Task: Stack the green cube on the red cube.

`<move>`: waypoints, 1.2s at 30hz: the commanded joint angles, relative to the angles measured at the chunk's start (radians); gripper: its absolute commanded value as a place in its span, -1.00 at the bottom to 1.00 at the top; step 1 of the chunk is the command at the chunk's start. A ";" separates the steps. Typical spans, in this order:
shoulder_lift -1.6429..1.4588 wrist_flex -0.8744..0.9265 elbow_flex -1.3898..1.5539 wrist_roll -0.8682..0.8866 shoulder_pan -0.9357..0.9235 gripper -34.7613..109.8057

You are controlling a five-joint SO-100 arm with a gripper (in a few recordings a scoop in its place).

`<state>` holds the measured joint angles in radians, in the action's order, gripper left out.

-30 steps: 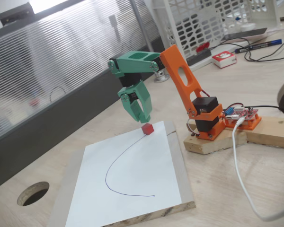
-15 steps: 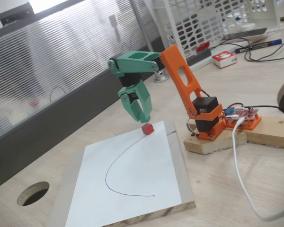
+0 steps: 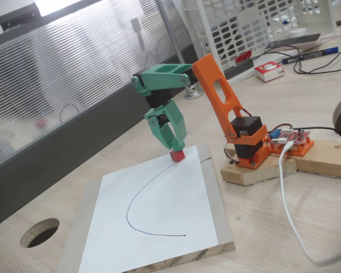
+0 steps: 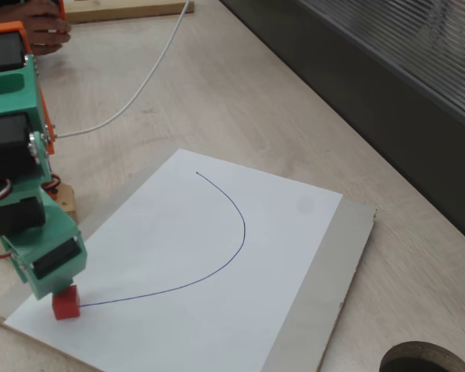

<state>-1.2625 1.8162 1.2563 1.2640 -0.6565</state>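
Note:
The red cube (image 3: 177, 155) sits at the far end of a pen curve on a white sheet (image 3: 159, 216); in the other fixed view the red cube (image 4: 65, 303) lies near the sheet's front left corner. My green gripper (image 3: 175, 147) points straight down with its tips right over the red cube, about touching its top. The fingers are drawn together around a teal block, the green cube (image 3: 174, 145), which is hard to tell from the fingers. From the other side, the gripper (image 4: 50, 283) hangs just above the red cube and hides the green cube.
The sheet lies on a wooden board (image 3: 219, 222). The orange arm base stands on a wood block (image 3: 261, 170) to the right, with a white cable (image 3: 287, 205) beside it. A round hole (image 3: 40, 232) is in the table. A white basket (image 3: 256, 23) and a red-and-white box (image 3: 269, 70) stand behind.
The gripper has come down and slightly right, from hovering above and behind the red cube to resting right over its top. The red cube has not moved.

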 commanded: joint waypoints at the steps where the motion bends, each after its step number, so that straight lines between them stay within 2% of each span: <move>1: -0.048 0.003 0.009 0.009 0.000 -0.32; 21: -0.041 0.002 0.006 0.009 0.040 -0.32; 28: -0.041 -0.095 0.008 0.011 0.031 -0.32; 36: -0.041 -0.101 0.015 0.011 0.032 -0.32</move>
<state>-1.2625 1.7165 1.2563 1.2686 -0.6213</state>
